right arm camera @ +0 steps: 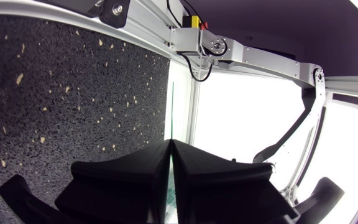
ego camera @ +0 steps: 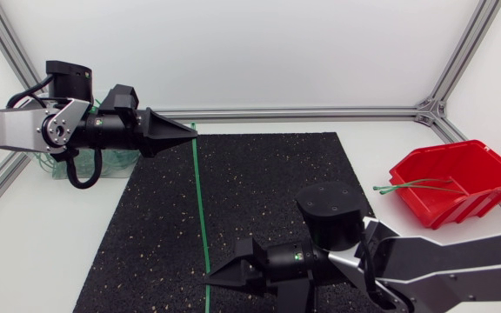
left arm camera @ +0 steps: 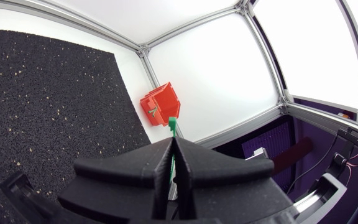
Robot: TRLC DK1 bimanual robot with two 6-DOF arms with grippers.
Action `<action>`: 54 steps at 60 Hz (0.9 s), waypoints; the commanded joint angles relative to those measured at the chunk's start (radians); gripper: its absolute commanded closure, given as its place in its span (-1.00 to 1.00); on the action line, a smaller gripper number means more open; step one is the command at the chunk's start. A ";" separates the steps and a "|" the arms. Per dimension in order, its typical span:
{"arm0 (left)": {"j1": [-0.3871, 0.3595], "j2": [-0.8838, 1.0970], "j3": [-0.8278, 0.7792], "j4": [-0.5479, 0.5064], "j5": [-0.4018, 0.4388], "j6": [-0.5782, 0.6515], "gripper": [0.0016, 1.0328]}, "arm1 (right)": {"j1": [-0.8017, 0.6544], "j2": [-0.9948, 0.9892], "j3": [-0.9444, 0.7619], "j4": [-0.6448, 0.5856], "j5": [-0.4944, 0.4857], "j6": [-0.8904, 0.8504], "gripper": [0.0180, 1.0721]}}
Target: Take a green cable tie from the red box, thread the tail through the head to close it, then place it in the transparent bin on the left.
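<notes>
A green cable tie (ego camera: 201,204) runs as a straight line over the black mat (ego camera: 268,191), stretched between my two grippers. My left gripper (ego camera: 194,132) is shut on its far end; in the left wrist view the tie's green head (left arm camera: 173,124) pokes out past the shut fingertips (left arm camera: 173,146). My right gripper (ego camera: 207,280) is shut on the tie near the mat's front edge, and the thin green strip (right arm camera: 171,112) leads ahead from its closed tips (right arm camera: 169,144). The red box (ego camera: 455,183) stands at the right with more green ties (ego camera: 411,185) sticking out. The transparent bin (ego camera: 116,165) sits behind my left arm.
Aluminium frame rails (ego camera: 303,112) border the white table at the back and sides. The red box (left arm camera: 160,106) shows far ahead of the left gripper, near a frame corner.
</notes>
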 commanded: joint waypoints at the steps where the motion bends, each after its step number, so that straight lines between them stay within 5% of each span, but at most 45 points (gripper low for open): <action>1: -0.007 -0.024 -0.023 -0.003 0.020 0.028 0.92 | 0.013 -0.072 -0.001 -0.135 -0.004 0.026 0.89; 5: -0.010 -0.035 -0.032 0.000 0.020 0.031 0.92 | 0.033 -0.102 0.031 -0.232 0.014 0.095 0.89; 20: -0.036 -0.061 -0.072 0.009 0.017 0.061 0.92 | 0.027 -0.076 0.036 -0.058 -0.032 0.556 0.89; 32: -0.053 -0.104 -0.126 0.033 0.016 0.089 0.92 | 0.042 -0.092 0.062 -0.087 0.025 0.845 0.89; 54: -0.137 -0.320 -0.242 0.064 -0.057 0.069 0.92 | 0.123 -0.296 0.122 -0.486 0.039 1.135 0.89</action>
